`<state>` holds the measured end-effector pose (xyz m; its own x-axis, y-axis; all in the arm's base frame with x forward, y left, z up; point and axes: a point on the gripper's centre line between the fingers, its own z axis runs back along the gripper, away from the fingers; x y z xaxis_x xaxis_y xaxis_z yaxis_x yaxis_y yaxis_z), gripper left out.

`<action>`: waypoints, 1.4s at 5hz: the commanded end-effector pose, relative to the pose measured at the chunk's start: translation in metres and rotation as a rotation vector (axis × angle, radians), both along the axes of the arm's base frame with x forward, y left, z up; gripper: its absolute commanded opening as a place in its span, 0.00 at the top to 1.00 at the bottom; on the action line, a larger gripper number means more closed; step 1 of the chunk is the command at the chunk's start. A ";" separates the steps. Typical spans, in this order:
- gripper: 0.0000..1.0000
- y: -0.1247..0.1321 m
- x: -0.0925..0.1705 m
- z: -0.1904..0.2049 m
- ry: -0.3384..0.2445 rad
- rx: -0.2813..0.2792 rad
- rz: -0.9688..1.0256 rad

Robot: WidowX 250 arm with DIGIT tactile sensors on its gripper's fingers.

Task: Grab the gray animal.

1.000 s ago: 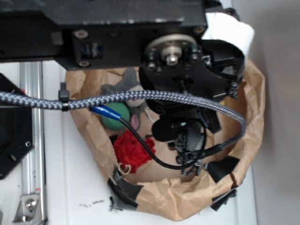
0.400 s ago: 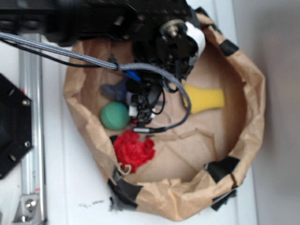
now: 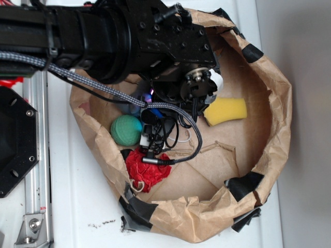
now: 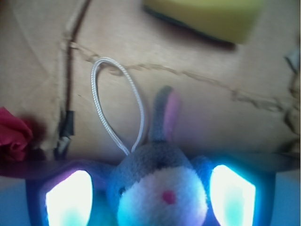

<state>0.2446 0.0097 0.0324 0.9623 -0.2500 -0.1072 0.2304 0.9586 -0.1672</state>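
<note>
Gripper [image 4: 150,197] wide, pads [image 4: 69,197] flanking small gray plush animal [image 4: 157,183] with whitish face, centred for squeeze.

The matte black robot arm [image 3: 103,39] bears small screws, a silver hub with a white wrap, and a grey-and-white braided cable [image 3: 119,95] beside thin black wires.

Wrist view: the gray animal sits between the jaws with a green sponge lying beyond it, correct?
Not quite. The wrist view shows the gray animal between the jaws, but the sponge beyond it is yellow, not green.
</note>
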 end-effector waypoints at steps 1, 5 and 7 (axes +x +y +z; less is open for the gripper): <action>0.00 0.003 -0.013 -0.012 0.063 0.142 -0.068; 1.00 0.019 -0.019 0.008 0.034 0.197 0.020; 1.00 0.017 -0.016 0.013 0.014 0.204 0.029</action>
